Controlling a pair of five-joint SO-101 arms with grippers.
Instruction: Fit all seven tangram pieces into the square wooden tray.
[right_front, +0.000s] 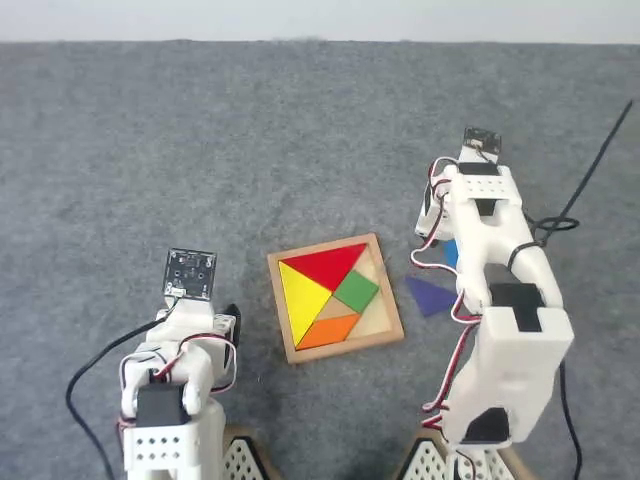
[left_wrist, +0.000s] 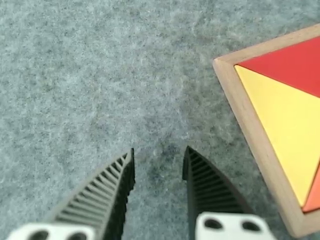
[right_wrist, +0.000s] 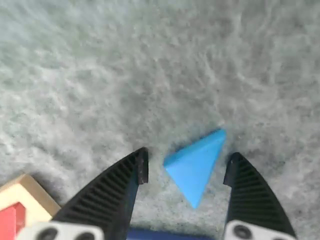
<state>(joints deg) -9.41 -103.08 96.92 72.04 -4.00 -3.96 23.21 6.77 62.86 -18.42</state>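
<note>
The square wooden tray (right_front: 279, 310) lies mid-table holding a red triangle (right_front: 325, 266), a yellow triangle (right_front: 298, 298), a green square (right_front: 356, 291) and an orange piece (right_front: 328, 331); bare wood shows along its right side. A purple triangle (right_front: 430, 295) rests on the carpet right of the tray. A light blue triangle (right_wrist: 196, 167) lies flat between the fingers of my right gripper (right_wrist: 188, 156), which is open and not touching it. My left gripper (left_wrist: 159, 165) is open over bare carpet, left of the tray's corner (left_wrist: 250, 125).
Grey carpet covers the whole table. The right arm's body (right_front: 500, 300) stands over the blue piece (right_front: 451, 253) and hides most of it from above. A tray corner (right_wrist: 25, 192) sits near the right gripper. Cables trail off both arms.
</note>
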